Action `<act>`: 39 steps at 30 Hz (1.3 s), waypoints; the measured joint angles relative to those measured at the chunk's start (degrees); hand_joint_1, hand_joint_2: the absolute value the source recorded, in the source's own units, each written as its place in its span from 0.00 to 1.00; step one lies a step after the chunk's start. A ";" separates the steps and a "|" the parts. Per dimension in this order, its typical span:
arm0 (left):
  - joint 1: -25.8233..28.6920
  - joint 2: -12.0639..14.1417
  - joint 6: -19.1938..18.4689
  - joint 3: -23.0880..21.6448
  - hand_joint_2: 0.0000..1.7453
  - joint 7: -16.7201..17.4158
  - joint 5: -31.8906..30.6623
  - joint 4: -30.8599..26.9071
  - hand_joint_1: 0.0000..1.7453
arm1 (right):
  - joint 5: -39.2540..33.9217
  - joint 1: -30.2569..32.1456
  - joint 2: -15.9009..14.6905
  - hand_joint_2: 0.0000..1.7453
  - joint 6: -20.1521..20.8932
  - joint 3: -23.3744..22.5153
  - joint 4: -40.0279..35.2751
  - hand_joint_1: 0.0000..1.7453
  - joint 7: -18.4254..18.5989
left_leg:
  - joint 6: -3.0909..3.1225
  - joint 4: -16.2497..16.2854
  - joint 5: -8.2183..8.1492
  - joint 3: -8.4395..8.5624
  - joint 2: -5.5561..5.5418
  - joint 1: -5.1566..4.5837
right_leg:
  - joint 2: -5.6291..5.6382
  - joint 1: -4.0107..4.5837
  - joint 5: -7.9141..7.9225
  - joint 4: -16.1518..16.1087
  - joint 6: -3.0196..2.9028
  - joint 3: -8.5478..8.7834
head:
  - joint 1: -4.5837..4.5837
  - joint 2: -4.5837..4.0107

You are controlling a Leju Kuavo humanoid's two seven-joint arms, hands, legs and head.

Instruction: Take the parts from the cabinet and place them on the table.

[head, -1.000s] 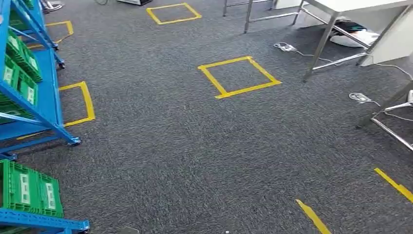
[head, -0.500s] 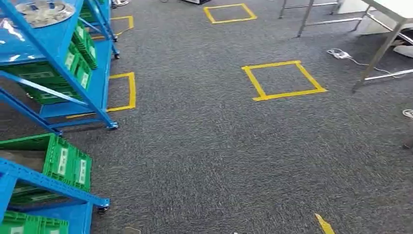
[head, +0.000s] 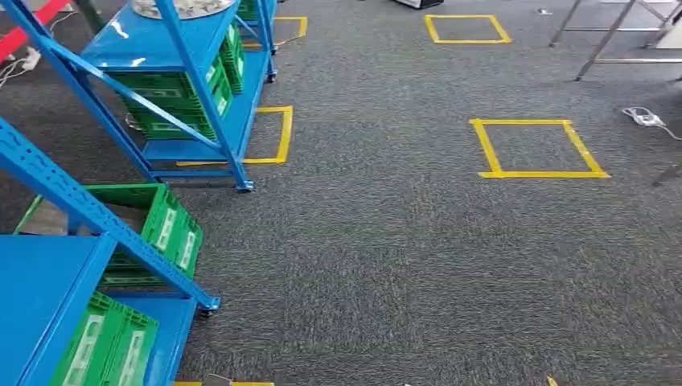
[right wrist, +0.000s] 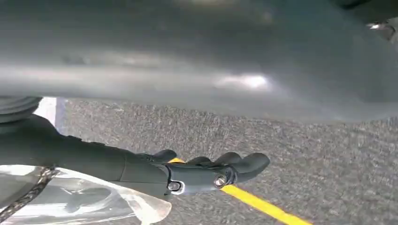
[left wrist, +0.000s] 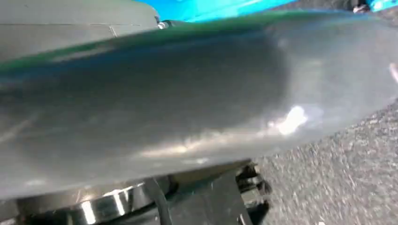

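A silver round part (head: 183,6) lies on the top shelf of the far blue cabinet (head: 241,165), at the head view's upper edge. Green crates (head: 173,88) sit on that cabinet's lower shelves. A second blue cabinet (head: 48,281) stands nearer at the lower left, with more green crates (head: 169,233) in it. In the right wrist view my right hand (right wrist: 206,171) hangs over the grey carpet, fingers stretched out and holding nothing. In the left wrist view a blurred grey surface (left wrist: 187,93) covers most of the picture, and I cannot make out my left hand's fingers.
Grey carpet lies between the cabinets and the right side, marked with yellow tape squares (head: 537,173). Metal table legs (head: 599,40) stand at the upper right. A white power strip (head: 643,118) with its cable lies near them.
The whole head picture has slid to the right: the camera has turned left. The two blue cabinets now take up more of the left side, and the table top has left the picture.
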 joint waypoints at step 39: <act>-0.01 -0.74 1.33 0.02 0.00 0.17 -1.05 0.00 0.00 | 0.07 -0.02 -0.26 0.00 -0.66 0.96 -0.02 0.00 0.24 | -1.35 1.55 1.13 -2.69 -7.10 0.33 | 4.80 1.01 8.02 -18.29 -2.78 9.52 | 0.63 0.00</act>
